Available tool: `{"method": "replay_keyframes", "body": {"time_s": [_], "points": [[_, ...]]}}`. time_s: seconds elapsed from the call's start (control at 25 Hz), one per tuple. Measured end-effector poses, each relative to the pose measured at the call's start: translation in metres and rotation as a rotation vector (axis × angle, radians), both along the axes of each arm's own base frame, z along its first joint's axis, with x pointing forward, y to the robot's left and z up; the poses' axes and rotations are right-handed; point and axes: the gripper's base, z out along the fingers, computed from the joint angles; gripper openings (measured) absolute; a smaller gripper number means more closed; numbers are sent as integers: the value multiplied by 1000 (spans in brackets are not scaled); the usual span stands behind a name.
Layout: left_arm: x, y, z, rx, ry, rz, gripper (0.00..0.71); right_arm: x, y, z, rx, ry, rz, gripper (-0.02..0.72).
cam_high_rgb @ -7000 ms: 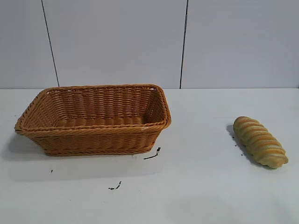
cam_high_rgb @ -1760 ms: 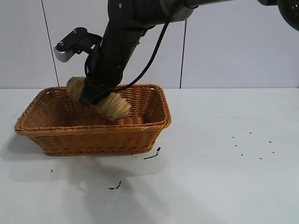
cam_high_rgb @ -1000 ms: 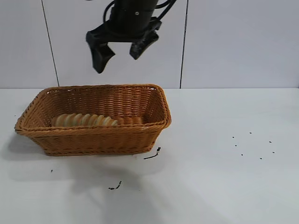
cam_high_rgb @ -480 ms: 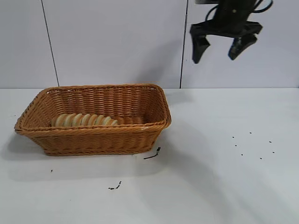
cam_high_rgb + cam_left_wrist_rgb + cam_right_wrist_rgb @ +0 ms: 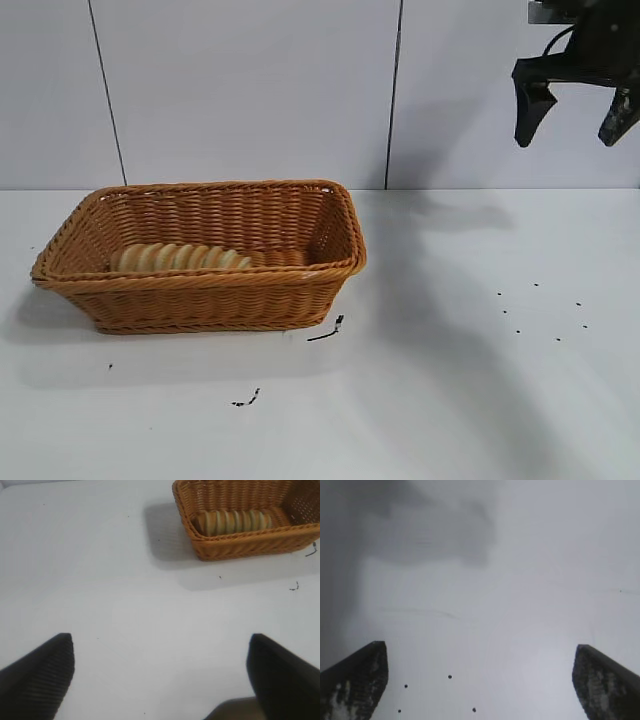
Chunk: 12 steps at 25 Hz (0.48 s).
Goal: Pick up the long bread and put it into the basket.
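Swinging my right tool (image 5: pixel 576 113) up and away to the far right, jaws spread wide and empty. The long bread (image 5: pixel 180 258) now lies inside the basket (image 5: pixel 200 292), so the job looks done; my left tool (image 5: pixel 160 672) hangs open over the tabletop (image 5: pixel 450 400).

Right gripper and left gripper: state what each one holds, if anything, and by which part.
Nothing is held. The right gripper hangs open above the table; the left gripper is open too. The long bread lies in the basket.

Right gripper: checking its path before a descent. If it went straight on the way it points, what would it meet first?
Probably only bare table: the open right gripper points steeply down, far from the basket; only dark specks lie below.
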Motion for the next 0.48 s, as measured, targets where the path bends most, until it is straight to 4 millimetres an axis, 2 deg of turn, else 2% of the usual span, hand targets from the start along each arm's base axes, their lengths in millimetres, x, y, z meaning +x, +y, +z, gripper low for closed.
{"method": "replay_keyframes", "body": {"time_s": [0.08, 0.24, 0.36, 0.48], "points": [[0, 0, 0, 0, 0, 0, 696, -16, 1, 9, 0, 11, 0, 693], [0, 0, 0, 0, 0, 0, 696, -65, 3, 31, 2, 35, 0, 693], [0, 0, 0, 0, 0, 0, 696, -112, 5, 46, 2, 47, 0, 693], [0, 0, 0, 0, 0, 0, 696, -167, 7, 57, 1, 47, 4, 693]]}}
